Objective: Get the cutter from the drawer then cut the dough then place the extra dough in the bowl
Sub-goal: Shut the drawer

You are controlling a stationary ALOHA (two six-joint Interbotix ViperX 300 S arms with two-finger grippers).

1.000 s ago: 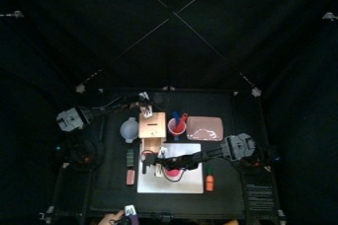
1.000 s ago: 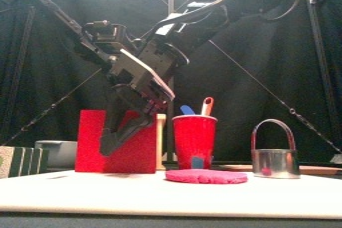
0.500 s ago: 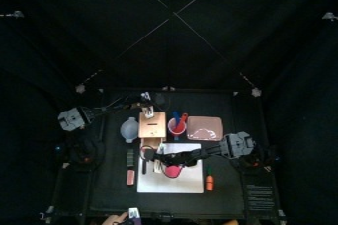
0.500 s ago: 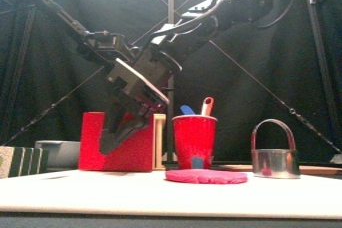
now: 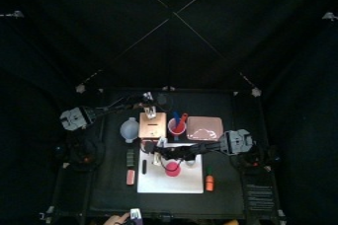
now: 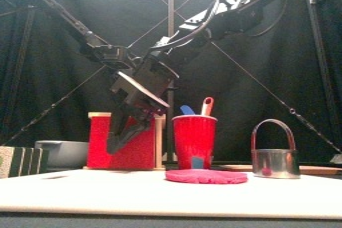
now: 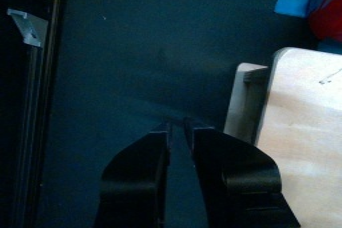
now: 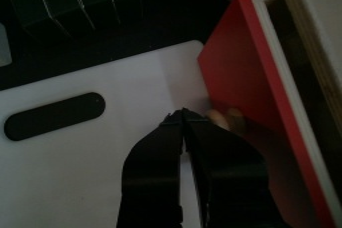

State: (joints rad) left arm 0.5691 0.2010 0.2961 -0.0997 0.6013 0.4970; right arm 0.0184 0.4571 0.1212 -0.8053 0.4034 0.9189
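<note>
- As I read the right wrist view, the right gripper (image 8: 183, 122) has its jaws pressed together, their tips at the red drawer front (image 8: 247, 92) of the wooden box (image 5: 150, 125), just beside a small tan bump (image 8: 227, 120) on that front.
- Left gripper (image 7: 181, 132): I see the jaws slightly apart, holding nothing, over the bare table (image 7: 107, 62) next to the box's pale top.
- Cutter (image 6: 273, 160): it stands upright with its wire handle raised, to the right of the dough and well apart from both grippers.
- Dough (image 6: 206, 176): a flat pink disc on the white board (image 8: 120, 72), in front of the red cup (image 6: 195, 140).
- The cup holds a blue and a red toy knife and stands just right of the box.
- Bowl (image 6: 56, 152): it sits to the left of the box.
</note>
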